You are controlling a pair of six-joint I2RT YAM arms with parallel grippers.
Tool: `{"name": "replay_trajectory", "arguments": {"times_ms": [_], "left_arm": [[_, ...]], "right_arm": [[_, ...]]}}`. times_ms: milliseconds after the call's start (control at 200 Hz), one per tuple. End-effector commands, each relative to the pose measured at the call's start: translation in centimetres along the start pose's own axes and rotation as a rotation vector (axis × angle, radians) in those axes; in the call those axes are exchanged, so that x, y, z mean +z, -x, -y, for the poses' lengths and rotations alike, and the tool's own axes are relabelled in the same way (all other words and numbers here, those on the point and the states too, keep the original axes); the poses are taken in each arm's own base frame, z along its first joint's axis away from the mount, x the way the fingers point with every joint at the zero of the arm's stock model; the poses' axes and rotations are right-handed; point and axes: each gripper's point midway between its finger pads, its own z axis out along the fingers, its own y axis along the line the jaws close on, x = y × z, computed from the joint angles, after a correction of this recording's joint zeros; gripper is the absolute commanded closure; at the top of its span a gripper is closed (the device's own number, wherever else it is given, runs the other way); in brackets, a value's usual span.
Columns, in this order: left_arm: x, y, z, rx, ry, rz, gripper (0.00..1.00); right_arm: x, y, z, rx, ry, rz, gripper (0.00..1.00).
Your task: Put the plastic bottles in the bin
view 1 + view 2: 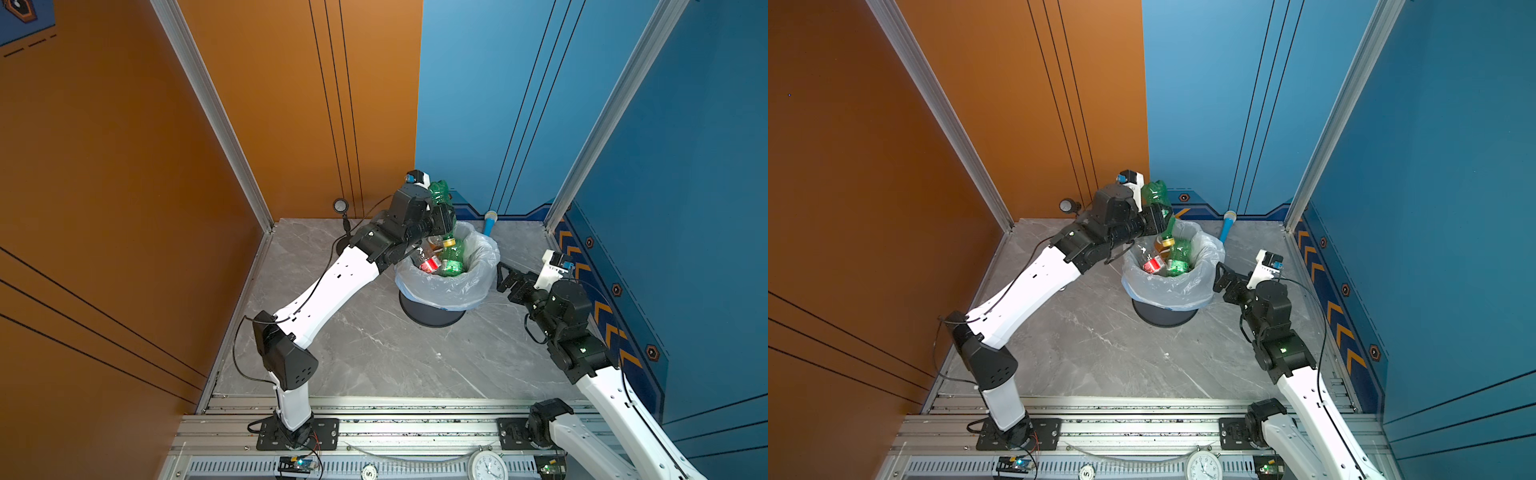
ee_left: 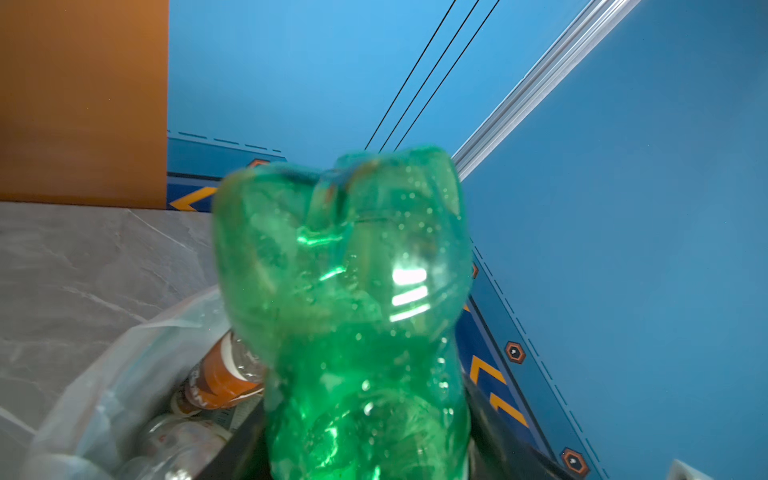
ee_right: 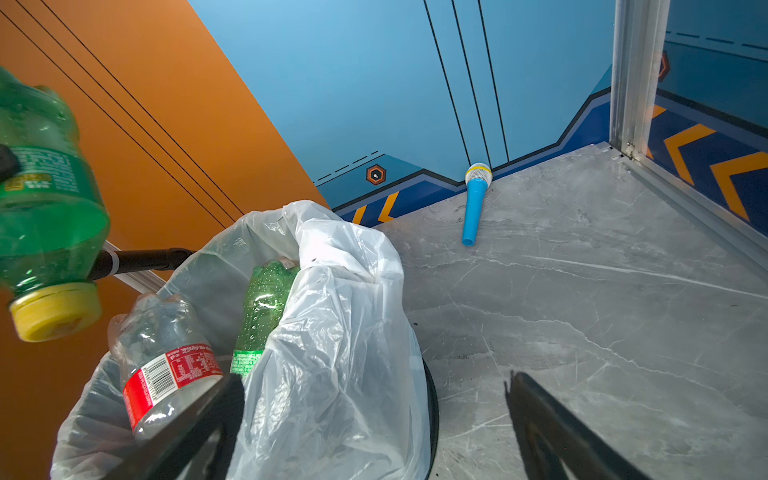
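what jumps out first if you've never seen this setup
A green bottle, cap down, sits between the jaws of the left gripper, right above the bin, whose white liner already holds several bottles. The right gripper hangs open and empty beside the bin, and a blue microphone lies by the back wall.

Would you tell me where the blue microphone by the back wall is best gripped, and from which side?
Probably mid-handle, from above, jaws across it: the blue microphone lies flat, head at the wall, handle slim and straight.
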Motion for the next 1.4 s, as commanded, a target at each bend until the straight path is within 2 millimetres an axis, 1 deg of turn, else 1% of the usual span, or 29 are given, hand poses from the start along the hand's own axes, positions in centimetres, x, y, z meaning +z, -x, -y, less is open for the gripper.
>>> {"name": "replay_trajectory", "arguments": {"times_ms": [0,15,30,50,130,265,416,461,531,551,576,616,621,631,661,691,731,771,796,811,836,866,991,1076,1151,1181,1262,1307,1392], "left_arm": [[1.0,-1.3,-0.8,-0.035,0.004,-0.078,0.15],[0.9,-1.4,-0.9,-0.038,0.008,-0.08,0.05],[0.9,-1.3,-1.0,-0.04,0.011,-0.078,0.0],[0.8,-1.3,-1.1,-0.038,0.015,-0.077,0.02],[-0.2,-0.4,-1.0,-0.022,0.02,-0.049,0.02],[-2.5,1.3,0.0,0.023,0.01,0.012,0.02],[-5.0,2.5,0.5,0.082,-0.005,0.069,0.02],[-5.9,2.8,0.4,0.106,-0.001,0.099,0.02],[-7.2,2.5,-0.3,0.148,0.016,0.144,0.02],[-7.2,2.0,-1.0,0.161,0.031,0.148,0.02],[-8.1,1.8,-1.4,0.181,0.043,0.169,0.02],[-8.5,0.3,-2.5,0.229,0.071,0.181,0.03],[-8.8,0.4,-2.4,0.232,0.066,0.19,0.02],[-8.9,-0.4,-2.9,0.256,0.079,0.181,0.02],[-9.5,-1.0,-3.4,0.304,0.098,0.22,0.02],[-9.4,-3.4,-5.2,0.343,0.152,0.212,0.03],[-9.7,-5.5,-7.0,0.362,0.191,0.218,0.02],[-10.0,-7.4,-8.6,0.362,0.218,0.208,0.02],[-10.4,-7.8,-9.3,0.353,0.231,0.212,0.02],[-10.4,-8.9,-10.1,0.359,0.248,0.195,0.02],[-10.8,-9.6,-10.7,0.364,0.263,0.19,0.02],[-11.3,-9.9,-11.4,0.378,0.287,0.192,0.02],[-14.9,-9.8,-13.7,0.489,0.417,0.259,0.02],[-17.7,-9.5,-16.5,0.526,0.54,0.329,0.03],[-19.7,-10.0,-19.1,0.551,0.619,0.378,0.02],[-20.5,-10.4,-20.3,0.557,0.654,0.397,0.02],[-22.4,-11.3,-24.0,0.531,0.744,0.452,0.02],[-23.2,-11.8,-26.1,0.498,0.776,0.471,0.02],[-24.2,-12.8,-30.3,0.408,0.821,0.486,0.03]], "right_arm": [[-0.4,0.2,0.8,-0.026,-0.038,-0.002,0.0],[-0.4,0.2,0.8,-0.026,-0.041,-0.002,0.0],[-0.5,0.3,0.8,-0.028,-0.04,-0.001,0.0],[-0.5,0.3,0.8,-0.028,-0.04,0.0,0.0],[-0.6,0.5,0.9,-0.027,-0.043,0.005,0.0],[-0.5,0.4,1.0,-0.026,-0.046,0.001,0.0],[-0.4,0.5,0.9,-0.02,-0.043,0.001,0.0],[-0.4,0.5,1.0,-0.021,-0.046,0.002,0.0],[-0.5,0.4,1.2,-0.03,-0.055,-0.001,0.0],[-0.5,0.3,1.3,-0.033,-0.059,-0.004,0.0],[-0.5,0.2,1.4,-0.038,-0.063,-0.01,0.0],[-0.5,-0.2,1.6,-0.048,-0.07,-0.024,0.0],[-0.5,-0.3,1.7,-0.048,-0.072,-0.026,0.0],[-0.5,-0.4,1.7,-0.051,-0.074,-0.031,0.0],[-0.6,-0.9,2.0,-0.056,-0.08,-0.045,0.0],[-0.6,-1.5,2.2,-0.06,-0.088,-0.06,0.0],[-0.6,-2.1,2.7,-0.059,-0.098,-0.076,0.0],[-0.7,-2.9,2.9,-0.065,-0.101,-0.093,0.0],[-0.7,-3.3,3.2,-0.067,-0.103,-0.1,0.0],[-0.7,-3.5,3.3,-0.067,-0.105,-0.101,0.0],[-0.8,-3.8,3.5,-0.07,-0.109,-0.101,0.0],[-0.9,-4.0,3.8,-0.072,-0.118,-0.094,0.0],[-1.8,-5.0,6.1,-0.121,-0.205,-0.075,0.0],[-2.9,-5.6,8.8,-0.155,-0.33,-0.059,0.0],[-3.9,-6.1,10.7,-0.169,-0.415,-0.032,0.0],[-4.0,-6.2,10.8,-0.165,-0.413,-0.011,0.0],[-3.4,-6.7,10.3,-0.18,-0.339,0.056,0.0],[-3.2,-6.5,10.1,-0.202,-0.317,0.113,0.0],[-2.7,-6.5,10.9,-0.307,-0.378,0.156,0.0]]}}
